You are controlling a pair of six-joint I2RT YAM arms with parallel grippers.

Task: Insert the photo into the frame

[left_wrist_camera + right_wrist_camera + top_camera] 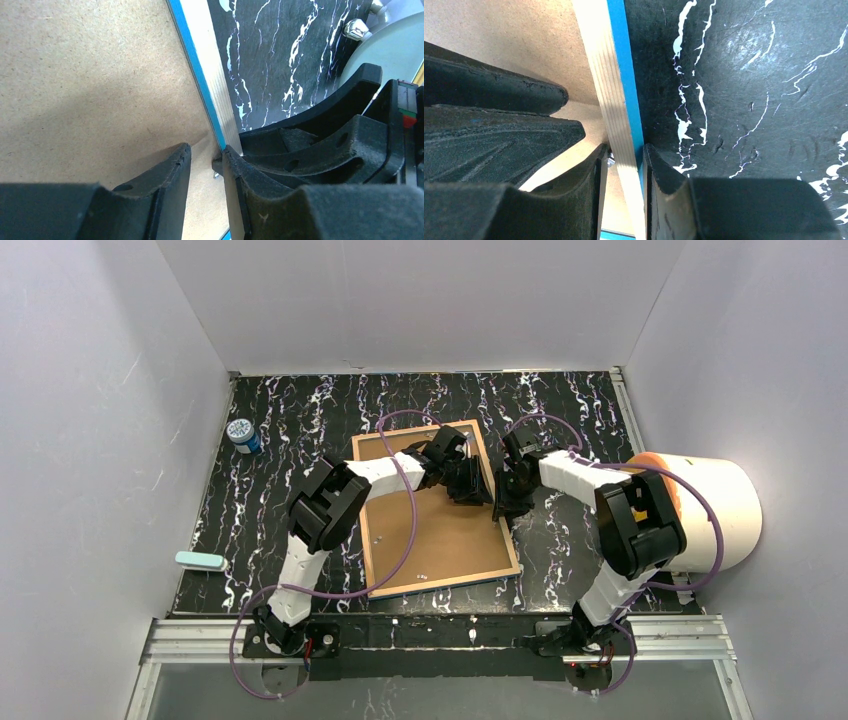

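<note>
**While the Frame Lies Face Down, Both Grippers Meet at One Edge**

Because the frame (470, 576) lies face down on the black table (560, 410), its brown backing board (450, 535) is on top. A light wood edge runs all around the board. Right at the bottom, against the table, a thin strip of bright blue shows.

Both grippers are at the frame's right side, about halfway along it. They are very close to each other.

The right gripper (623, 150) sits over the frame's wood edge. One finger is inside the edge, over the board. The other finger (659, 190) is outside it, over the table. The edge is squeezed between the two.

The left gripper (206, 155) is just inside that same edge, low over the board. Its fingers stand a little apart, and bare board shows in the gap. One finger (237, 185) rests next to the inner side of the wood edge. A tiny metal clip (217, 173) sits by its tip. I cannot tell if the finger touches the clip.

A small jar with a blue lid (243, 435) stands past the frame's far left corner. A little pale green bar (199, 560) lies off the frame's left side, near the front. A big white drum (715, 505) sits off the frame's right side, well apart from it.
</note>
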